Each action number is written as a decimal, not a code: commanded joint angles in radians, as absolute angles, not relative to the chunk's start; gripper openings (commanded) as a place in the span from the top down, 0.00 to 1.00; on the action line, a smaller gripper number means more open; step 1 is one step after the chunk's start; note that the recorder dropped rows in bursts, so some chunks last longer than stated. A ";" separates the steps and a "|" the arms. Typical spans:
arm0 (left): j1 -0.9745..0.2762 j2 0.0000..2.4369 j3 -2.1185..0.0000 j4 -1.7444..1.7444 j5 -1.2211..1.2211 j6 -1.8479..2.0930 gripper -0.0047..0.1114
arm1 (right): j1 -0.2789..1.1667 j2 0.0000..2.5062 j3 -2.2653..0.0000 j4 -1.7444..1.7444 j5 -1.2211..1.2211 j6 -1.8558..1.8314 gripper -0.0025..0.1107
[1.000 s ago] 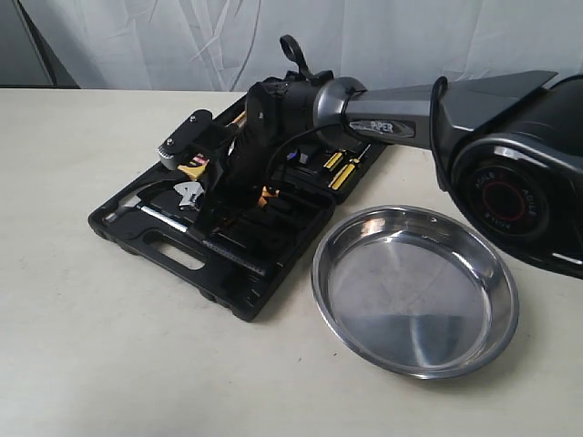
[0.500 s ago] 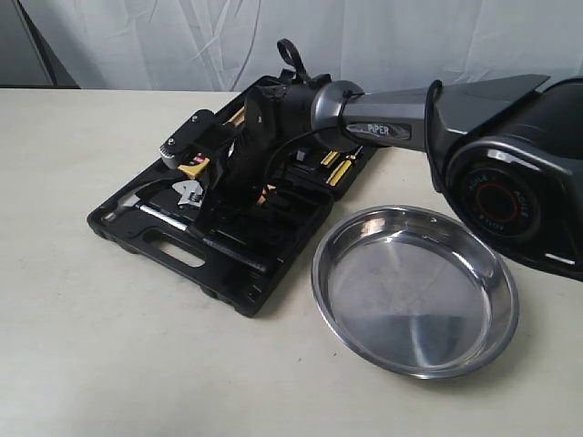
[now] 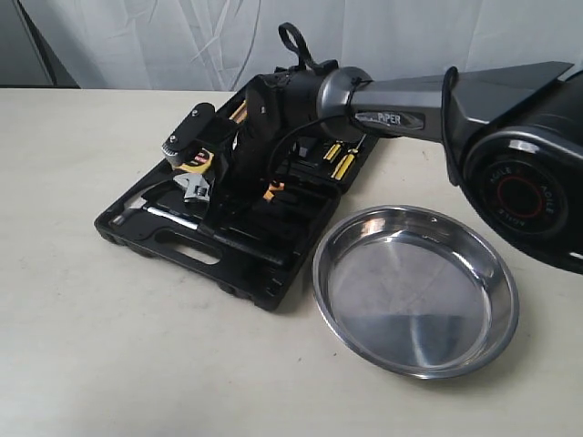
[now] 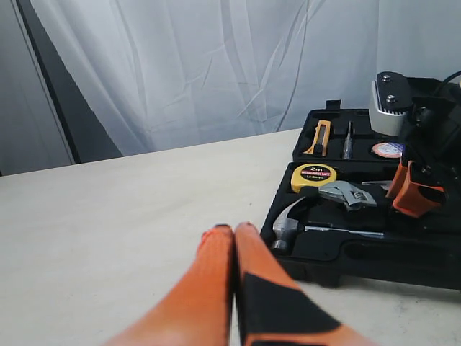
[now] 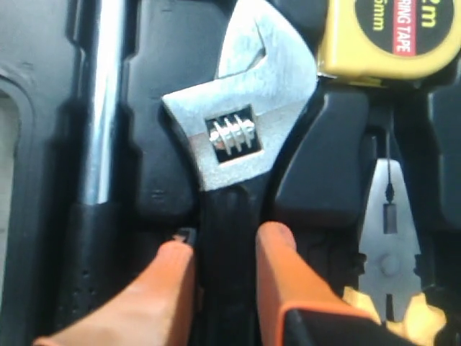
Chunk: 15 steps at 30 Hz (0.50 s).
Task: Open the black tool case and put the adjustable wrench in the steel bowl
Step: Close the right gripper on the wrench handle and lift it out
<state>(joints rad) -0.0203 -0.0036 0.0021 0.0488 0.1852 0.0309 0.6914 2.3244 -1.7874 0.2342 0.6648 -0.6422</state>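
1. Fingers of the left gripper (image 4: 232,231) are pressed flat together with nothing between them. It is held well above the table (image 3: 91,346), just short of the case's outer corner, and plays no part in this step.
2. The black tool case (image 3: 246,273) lies open with its lid flat. Since half a second ago the whole case has slid a little toward the bowl. I take that as drag from the pull on the wrench.
3. The adjustable wrench (image 5: 234,158) still sits in its moulded recess between the hammer (image 5: 101,108) and the tape measure (image 5: 382,36). Its silver head has travelled with the case rather than come free.
4. The right gripper (image 5: 227,241) has its orange fingers closed against either side of the black handle, just behind the head. The arm has risen slightly. I judge the grip good but the wrench stuck in its seat, so the next lift may carry the case along unless the tool pops loose.
5. The steel bowl (image 3: 414,300) stands empty just beside the case, unmoved and ready to take the wrench.
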 commanded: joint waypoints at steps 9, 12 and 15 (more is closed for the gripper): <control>-0.021 0.000 0.000 0.047 0.181 0.030 0.96 | 0.689 2.259 -1.790 0.276 0.624 -0.651 0.99; -0.021 0.000 0.000 0.047 0.181 0.030 0.96 | 0.689 2.245 -1.790 0.301 0.605 -0.651 0.99; -0.021 0.000 0.000 0.047 0.181 0.030 0.96 | 0.689 2.230 -1.790 0.359 0.589 -0.651 0.99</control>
<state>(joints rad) -0.0203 -0.0036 0.0021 0.0488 0.1852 0.0309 0.6914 2.2828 -1.7810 0.2926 0.6639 -0.6422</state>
